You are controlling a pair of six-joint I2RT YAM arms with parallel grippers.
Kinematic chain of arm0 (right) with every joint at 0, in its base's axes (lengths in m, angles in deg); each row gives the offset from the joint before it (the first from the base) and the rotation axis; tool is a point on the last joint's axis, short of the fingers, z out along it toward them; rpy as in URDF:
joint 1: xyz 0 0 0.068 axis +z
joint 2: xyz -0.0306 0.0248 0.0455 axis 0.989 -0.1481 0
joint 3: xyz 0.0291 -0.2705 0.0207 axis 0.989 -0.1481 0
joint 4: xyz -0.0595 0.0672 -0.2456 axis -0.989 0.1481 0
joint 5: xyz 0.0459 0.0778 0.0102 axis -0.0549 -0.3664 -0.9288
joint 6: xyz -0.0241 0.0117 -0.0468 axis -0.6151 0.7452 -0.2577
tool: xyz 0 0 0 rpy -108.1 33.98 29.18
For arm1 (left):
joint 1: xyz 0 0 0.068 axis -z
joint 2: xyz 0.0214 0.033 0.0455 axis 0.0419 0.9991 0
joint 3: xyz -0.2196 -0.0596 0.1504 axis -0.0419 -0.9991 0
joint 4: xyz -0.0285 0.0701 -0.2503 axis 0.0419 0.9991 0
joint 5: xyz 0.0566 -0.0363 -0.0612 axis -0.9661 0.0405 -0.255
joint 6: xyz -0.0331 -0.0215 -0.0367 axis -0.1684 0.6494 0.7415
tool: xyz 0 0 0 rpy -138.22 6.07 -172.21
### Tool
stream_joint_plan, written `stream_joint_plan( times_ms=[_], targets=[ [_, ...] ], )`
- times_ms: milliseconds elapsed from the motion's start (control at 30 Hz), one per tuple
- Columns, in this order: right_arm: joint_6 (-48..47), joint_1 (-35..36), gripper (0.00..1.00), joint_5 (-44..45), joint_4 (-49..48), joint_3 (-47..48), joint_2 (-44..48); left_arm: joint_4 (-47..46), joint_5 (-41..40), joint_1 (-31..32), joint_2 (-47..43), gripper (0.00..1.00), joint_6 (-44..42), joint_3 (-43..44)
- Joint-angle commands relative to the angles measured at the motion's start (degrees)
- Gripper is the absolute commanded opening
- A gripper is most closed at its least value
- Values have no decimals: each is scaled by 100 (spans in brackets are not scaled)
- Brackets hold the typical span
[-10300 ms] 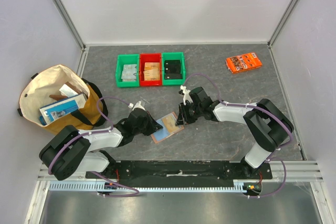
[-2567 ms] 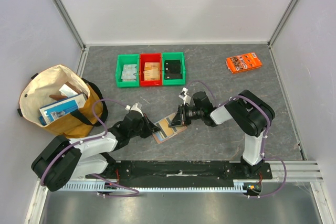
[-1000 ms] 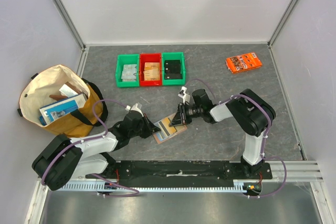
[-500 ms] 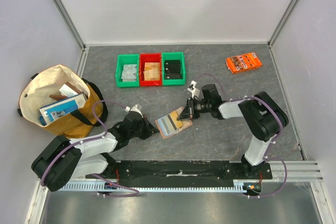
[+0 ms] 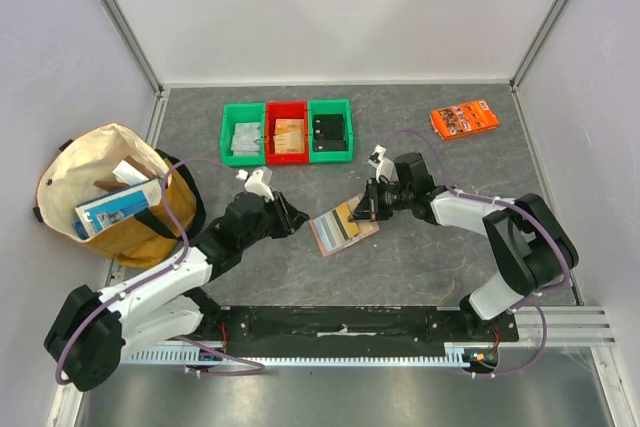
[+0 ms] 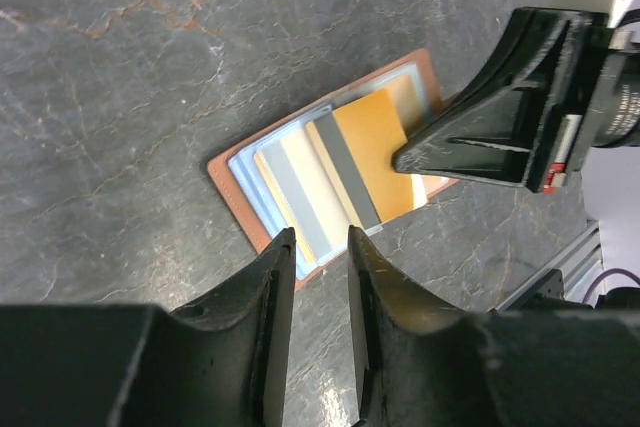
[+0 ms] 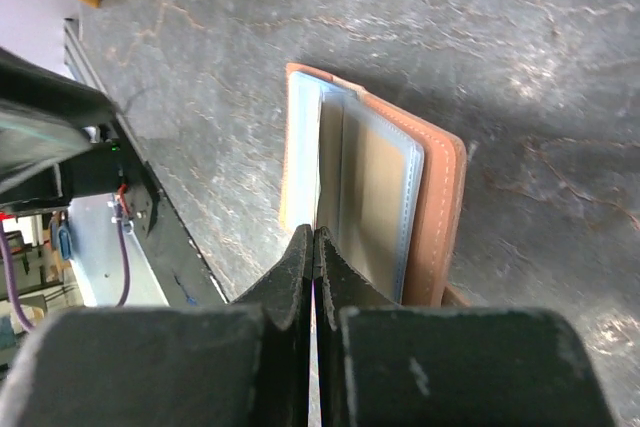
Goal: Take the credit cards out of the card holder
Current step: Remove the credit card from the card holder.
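The card holder (image 5: 343,227) lies open on the table, reddish-brown leather with light blue sleeves. It also shows in the left wrist view (image 6: 232,192) and the right wrist view (image 7: 440,197). Several credit cards fan out of it, among them a tan one with a grey stripe (image 6: 378,147). My right gripper (image 5: 372,205) is at the holder's right edge, shut on the thin edge of that tan card (image 7: 325,162). My left gripper (image 5: 290,217) hovers just left of the holder, jaws a narrow gap apart with nothing between them (image 6: 318,237).
Three small bins stand at the back: green (image 5: 243,133), red (image 5: 288,132), green (image 5: 330,130), each holding cards. An orange printed packet (image 5: 465,118) lies at the back right. A cloth bag (image 5: 115,192) with boxes stands at the left.
The right gripper has pulled right and back, and the card holder slid with it. The left gripper has come off the holder and lifted, now left of it.
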Motion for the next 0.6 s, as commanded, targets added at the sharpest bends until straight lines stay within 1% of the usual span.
stream_joint_plan(
  times_ms=[0,33,133,267,333,400,500,567],
  targets=[
    [-233,-5,0,298,168,4,-165,-268,-30,87,150,35,-642,231],
    [-136,4,0,238,-34,-93,-235,-409,188,114,265,35,-616,248],
    [119,13,0,175,-527,-330,-394,-954,436,263,887,35,-537,406],
    [14,13,0,412,-485,-384,-491,-1236,568,561,1924,35,-615,933],
    [-82,13,0,456,-432,-375,-526,-1254,551,711,2460,31,-694,1205],
    [-109,13,0,518,-370,-375,-526,-1140,533,764,2830,24,-704,1408],
    [-205,13,0,623,-222,-366,-421,-702,349,782,3122,13,-590,1558],
    [-311,13,0,746,-72,-331,-316,-481,217,791,3192,8,-528,1497]
  ],
)
